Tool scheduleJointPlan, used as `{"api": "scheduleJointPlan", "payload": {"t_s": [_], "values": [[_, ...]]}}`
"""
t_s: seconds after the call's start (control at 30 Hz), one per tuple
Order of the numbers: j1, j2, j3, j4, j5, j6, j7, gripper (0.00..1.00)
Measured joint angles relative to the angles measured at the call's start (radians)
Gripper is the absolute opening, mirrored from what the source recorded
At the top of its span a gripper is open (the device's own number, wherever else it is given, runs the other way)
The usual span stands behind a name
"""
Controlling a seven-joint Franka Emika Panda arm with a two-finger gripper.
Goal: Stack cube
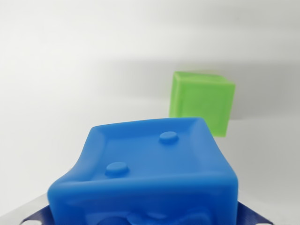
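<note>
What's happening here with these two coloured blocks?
This is the view from a camera on a robot arm's wrist. A blue cube fills the foreground, squeezed out of shape between the gripper fingers, whose blue-padded tips just show at the bottom corners. Beyond it, toward the wrist view's right, a green cube sits on the white surface. The job is stacking, and the blue cube is not yet on the green one.

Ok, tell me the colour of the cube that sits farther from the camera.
Green. The far cube shows best, and only, in the wrist view, behind the blue cube.
</note>
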Motion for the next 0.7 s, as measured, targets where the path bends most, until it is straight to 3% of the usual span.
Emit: {"api": "scheduleJointPlan", "payload": {"t_s": [0.7], "values": [[-0.039, -0.019, -0.030, 0.037, 0.004, -0.055, -0.057, 0.00]]}}
